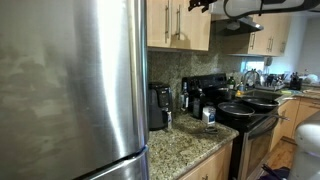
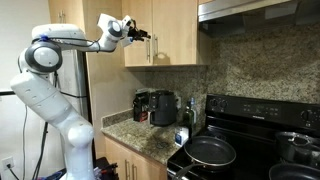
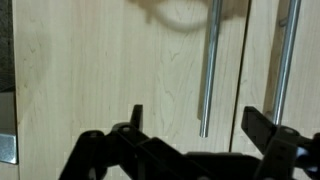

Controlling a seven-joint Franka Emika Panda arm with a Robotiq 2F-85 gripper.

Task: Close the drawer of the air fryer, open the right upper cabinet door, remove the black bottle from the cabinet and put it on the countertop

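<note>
My gripper [image 3: 197,125] is open and holds nothing. It is up in front of the shut light-wood cabinet [image 2: 175,35] doors, in both exterior views [image 1: 200,5] [image 2: 143,33]. In the wrist view the right upper cabinet door [image 3: 305,110] with its bar handle [image 3: 285,60] fills the right edge. The neighbouring door's handle [image 3: 208,70] shows between my fingers [image 3: 258,125]. The black bottle is visible. The air fryer [image 1: 158,105] stands on the granite countertop [image 1: 185,145] by the fridge, and its drawer [image 1: 158,120] does not visibly stick out.
A tall stainless fridge [image 1: 70,80] fills the left. A black coffee maker [image 1: 192,100] and a white-and-blue container stand near the air fryer. The black stove [image 2: 230,150] carries pans, with a range hood [image 2: 255,12] above.
</note>
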